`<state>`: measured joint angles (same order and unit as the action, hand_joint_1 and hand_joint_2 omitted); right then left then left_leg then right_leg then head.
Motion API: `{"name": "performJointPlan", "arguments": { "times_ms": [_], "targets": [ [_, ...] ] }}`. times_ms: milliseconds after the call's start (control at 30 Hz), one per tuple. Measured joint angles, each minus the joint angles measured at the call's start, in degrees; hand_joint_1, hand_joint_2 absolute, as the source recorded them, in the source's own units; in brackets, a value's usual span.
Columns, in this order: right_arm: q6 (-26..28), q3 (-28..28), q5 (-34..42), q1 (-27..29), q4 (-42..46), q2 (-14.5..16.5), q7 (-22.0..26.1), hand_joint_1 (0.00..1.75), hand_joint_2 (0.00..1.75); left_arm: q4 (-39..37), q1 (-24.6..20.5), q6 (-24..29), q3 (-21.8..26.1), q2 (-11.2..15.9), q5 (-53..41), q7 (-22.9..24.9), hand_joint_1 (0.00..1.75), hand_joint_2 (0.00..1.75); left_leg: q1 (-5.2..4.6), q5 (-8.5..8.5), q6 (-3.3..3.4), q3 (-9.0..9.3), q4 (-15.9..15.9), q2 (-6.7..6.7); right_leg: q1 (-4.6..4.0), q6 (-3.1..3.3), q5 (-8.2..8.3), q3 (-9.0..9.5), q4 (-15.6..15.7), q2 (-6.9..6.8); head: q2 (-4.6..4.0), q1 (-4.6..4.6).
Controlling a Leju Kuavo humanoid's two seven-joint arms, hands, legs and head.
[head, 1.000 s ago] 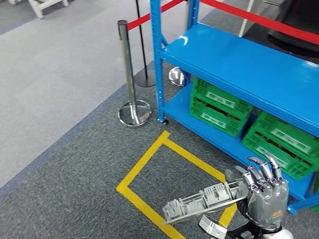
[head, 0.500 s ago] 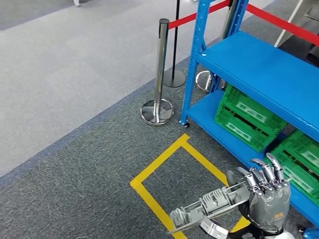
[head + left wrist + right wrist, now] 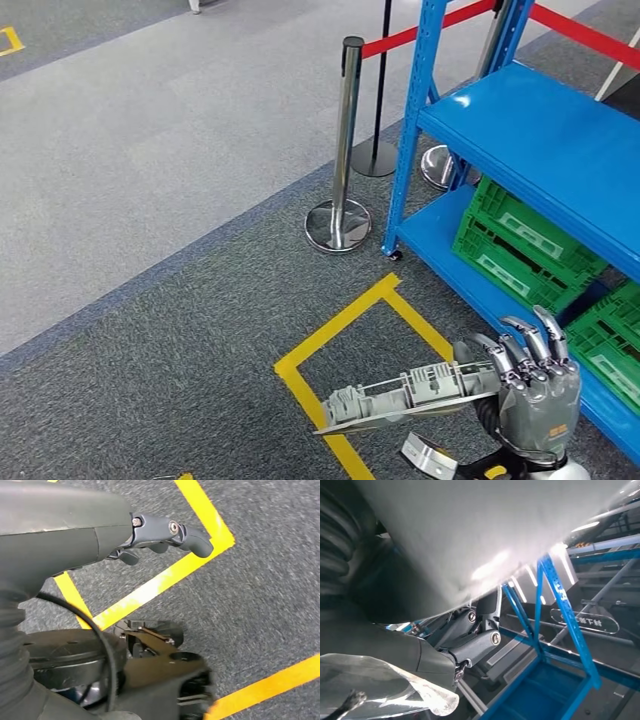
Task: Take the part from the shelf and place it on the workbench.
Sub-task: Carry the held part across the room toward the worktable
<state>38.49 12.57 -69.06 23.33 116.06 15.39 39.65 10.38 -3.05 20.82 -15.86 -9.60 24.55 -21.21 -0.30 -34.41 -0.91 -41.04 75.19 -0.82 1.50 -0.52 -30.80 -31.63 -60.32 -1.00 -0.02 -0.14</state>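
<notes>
A long ribbed part (image 3: 400,392) of matt grey plastic, like a moulding, is gripped by the right hand (image 3: 534,400), whose silver fingers (image 3: 528,345) gleam like polished metal above a smooth grey palm shell. Beyond the fingers, a blue shelf (image 3: 543,140) of glossy painted metal is seen, with green plastic crates (image 3: 521,245) beneath. The floor (image 3: 151,350) is covered in rough grey carpet, marked with yellow tape (image 3: 340,325). A chrome post (image 3: 343,150) shines mirror-bright.
</notes>
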Motion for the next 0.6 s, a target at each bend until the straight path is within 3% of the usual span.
{"name": "performJointPlan", "arguments": {
  "times_ms": [33, 67, 100, 167, 233, 300, 333, 400, 433, 500, 533, 567, 600],
  "targets": [
    [0.0, 0.0, -0.5, 0.1, 0.0, 0.0, 0.0, 1.75, 1.75, 0.0, 0.0, -0.1, -0.1, 0.0, -0.6, 0.5, 0.0, 1.75, 0.06, 0.51, 0.04, -0.43, 0.6, 0.08, -0.06, 0.06, -0.12, 0.12, 0.0, -0.49, 0.0, -0.01],
    [0.0, -0.2, -1.2, 0.5, 0.1, 0.0, 0.0, 1.75, 1.75, 0.0, 0.0, -0.3, -0.4, 0.1, -1.5, 1.2, 0.0, 1.75, 0.05, 2.04, 0.21, 0.21, -1.0, 0.21, -0.11, 0.08, -0.27, 0.33, 0.0, -1.06, 0.0, -0.02],
    [0.0, -0.5, -2.0, 1.2, 0.3, 0.0, 0.0, 1.75, 1.75, 0.0, 0.0, -0.7, -0.9, 0.3, -2.7, 2.2, 0.0, 1.75, -0.05, 4.2, 0.52, 1.79, -4.4, 0.66, -0.17, 0.05, -0.49, 0.64, 0.0, -1.64, 0.0, -0.02],
    [0.0, -1.3, -3.2, 3.2, 1.2, 0.0, 0.0, 1.75, 1.75, 0.0, -0.2, -1.5, -2.2, 0.7, -4.6, 3.7, 0.0, 1.75, -0.75, 6.98, 1.28, 5.33, -11.7, 3.0, -0.32, -0.2, -1.0, 1.19, 0.1, -2.89, 0.0, -0.01],
    [0.0, -1.9, -3.5, 4.8, 2.0, 0.0, 0.0, 1.75, 1.75, 0.0, -0.3, -2.1, -3.2, 1.0, -5.3, 4.3, 0.0, 1.75, -1.45, 7.23, 1.8, 6.68, -14.8, 4.44, -0.51, -0.57, -1.33, 1.49, 0.3, -4.15, 0.0, 0.01],
    [0.0, -2.3, -3.6, 5.7, 2.5, 0.0, 0.0, 1.75, 1.75, 0.0, 0.0, -2.3, -3.7, 1.4, -5.6, 4.6, 0.0, 1.75, -1.46, 7.41, 2.27, 6.78, -15.7, 3.44, -0.58, -0.96, -1.58, 1.8, 0.6, -5.21, 0.01, 0.01],
    [0.0, -2.6, -3.6, 6.1, 2.7, 0.0, 0.0, 1.75, 1.75, 0.0, 0.1, -2.4, -3.9, 1.5, -5.7, 4.7, 0.0, 1.75, -1.29, 7.63, 2.59, 7.1, -16.2, 2.84, -0.54, -1.14, -2.01, 1.82, 0.4, -4.67, 0.01, 0.01],
    [0.0, -2.9, -3.6, 6.5, 2.9, -0.1, 0.0, 1.75, 1.75, 0.0, 0.2, -2.5, -4.4, 1.7, -5.8, 4.8, 0.0, 1.75, -0.9, 8.1, 3.24, 7.78, -17.2, 1.67, -0.49, -1.37, -4.21, 0.35, -2.9, -2.0, 0.01, 0.2],
    [0.0, -2.9, -3.6, 6.7, 2.9, -0.2, 0.0, 1.75, 1.75, 0.0, 0.1, -2.6, -4.6, 1.7, -5.8, 4.8, 0.0, 1.75, -0.9, 8.13, 3.43, 7.87, -17.3, 1.07, -0.46, -1.39, -5.82, -1.29, -6.3, -0.41, 0.0, 0.34],
    [0.0, -2.9, -3.6, 6.8, 2.9, -0.4, 0.0, 1.75, 1.75, 0.0, 0.0, -2.6, -4.9, 1.7, -5.9, 4.8, 0.0, 1.75, -0.89, 8.1, 3.59, 7.88, -17.3, -0.33, -0.43, -1.51, -8.02, -5.13, -13.1, 0.76, 0.0, 0.55],
    [0.0, -2.9, -3.7, 6.9, 2.9, -0.5, 0.0, 1.75, 1.75, 0.0, 0.0, -2.6, -5.0, 1.7, -5.9, 4.8, 0.0, 1.75, -0.88, 8.07, 3.6, 7.91, -17.2, -1.09, -0.39, -1.61, -7.73, -6.25, -14.5, 0.91, 0.0, 0.56],
    [0.0, -3.0, -3.7, 6.9, 2.9, -0.5, 0.0, 1.75, 1.75, -0.1, 0.0, -2.6, -5.1, 1.7, -5.9, 4.8, 0.0, 1.75, -0.83, 8.03, 3.53, 7.95, -17.1, -1.89, -0.31, -1.73, -6.24, -6.26, -13.6, 1.0, 0.0, 0.56],
    [0.0, -3.0, -3.7, 6.9, 2.9, -0.6, 0.0, 1.75, 1.75, -0.1, 0.0, -2.6, -5.2, 1.8, -5.9, 4.8, 0.0, 1.75, -0.74, 7.91, 3.37, 7.98, -16.9, -2.74, -0.16, -1.85, -3.91, -5.22, -10.6, 1.35, 0.0, 0.59]
  ]
}}
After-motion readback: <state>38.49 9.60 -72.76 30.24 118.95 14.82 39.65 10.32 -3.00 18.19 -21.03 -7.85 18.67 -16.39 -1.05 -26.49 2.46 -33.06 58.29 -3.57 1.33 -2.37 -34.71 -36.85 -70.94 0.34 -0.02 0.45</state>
